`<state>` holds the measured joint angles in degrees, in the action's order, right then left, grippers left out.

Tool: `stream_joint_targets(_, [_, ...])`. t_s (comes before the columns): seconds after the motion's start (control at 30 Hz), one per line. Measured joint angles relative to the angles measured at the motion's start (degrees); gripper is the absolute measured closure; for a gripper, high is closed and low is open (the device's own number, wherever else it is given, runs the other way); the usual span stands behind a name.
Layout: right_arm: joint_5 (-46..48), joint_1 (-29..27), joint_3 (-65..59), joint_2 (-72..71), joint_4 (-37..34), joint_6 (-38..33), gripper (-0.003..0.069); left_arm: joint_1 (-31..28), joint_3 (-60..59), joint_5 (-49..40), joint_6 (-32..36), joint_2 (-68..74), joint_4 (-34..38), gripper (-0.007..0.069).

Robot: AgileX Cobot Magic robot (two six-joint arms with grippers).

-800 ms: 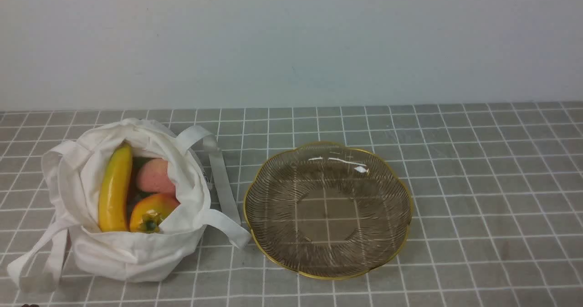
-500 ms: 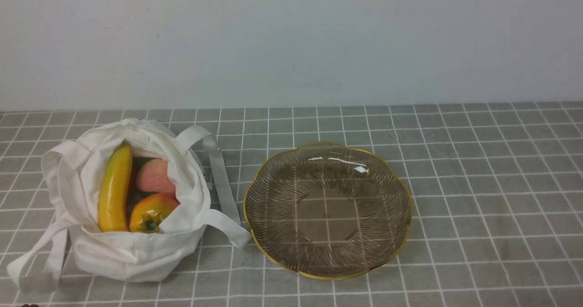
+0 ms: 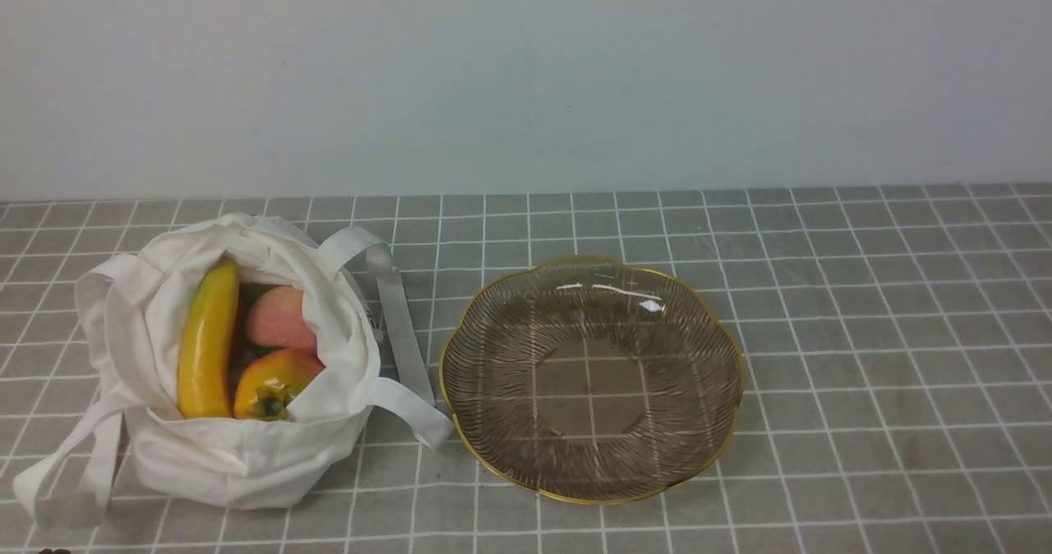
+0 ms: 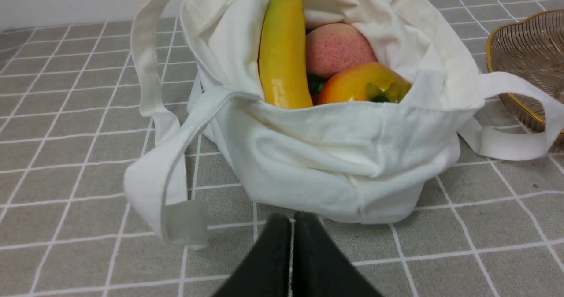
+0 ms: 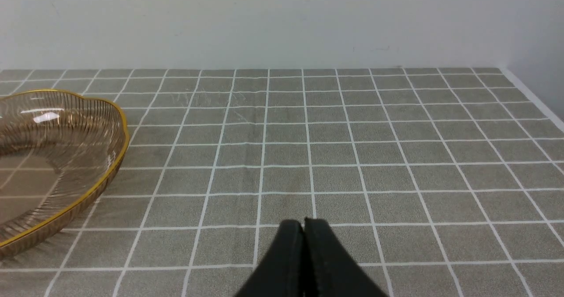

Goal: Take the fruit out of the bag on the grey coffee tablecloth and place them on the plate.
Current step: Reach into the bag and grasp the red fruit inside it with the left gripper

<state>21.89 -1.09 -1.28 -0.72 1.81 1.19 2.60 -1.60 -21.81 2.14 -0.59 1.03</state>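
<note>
While L gripper [image 4: 291, 218] & R gripper [image 5: 304, 223] sit closed, empty, soft bag [image 3: 246, 463] holds fuzzy peach [image 3: 279, 320].

No writing, brand, number or sign can be read in any of the views. The only hint of print is a small patch of dark marks on the side of the white bag [image 3: 238, 455] that faces the plate [image 3: 442, 373]. It is too small and blurred to make out.
</note>
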Motion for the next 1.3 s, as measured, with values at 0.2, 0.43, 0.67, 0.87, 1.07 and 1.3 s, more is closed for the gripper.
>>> stream_joint_targets(0.2, [0.0, 0.0, 0.0, 0.0, 0.0, 0.05, 0.0676, 0.0, 0.0, 0.59, -0.16, 0.0, 0.36, 0.0632])
stream_joint_targets(0.43, [0.0, 0.0, 0.0, 0.0, 0.0, 0.05, 0.0676, 0.0, -0.05, 10.27, -5.83, 0.0, 14.94, 0.0632])
stream_joint_targets(0.67, [0.0, 0.0, 0.0, 0.0, 0.0, 0.05, 0.0676, 0.0, 0.11, 32.85, -6.65, 0.0, 30.78, 0.0632])
stream_joint_targets(0.87, [0.0, 0.0, 0.0, 0.0, 0.0, 0.05, 0.0676, 0.0, 11.75, 30.09, -5.74, 3.05, 28.71, 0.0632])
stream_joint_targets(1.07, [0.0, 0.0, 0.0, 0.0, 0.0, 0.05, 0.0676, 0.0, 28.18, 0.3, -4.44, 23.7, 19.66, 0.0632])
stream_joint_targets(1.3, [0.0, 0.0, 0.0, 0.0, 0.0, 0.05, 0.0676, 0.0, 40.1, -21.96, 0.78, 49.32, 14.91, 0.0632])
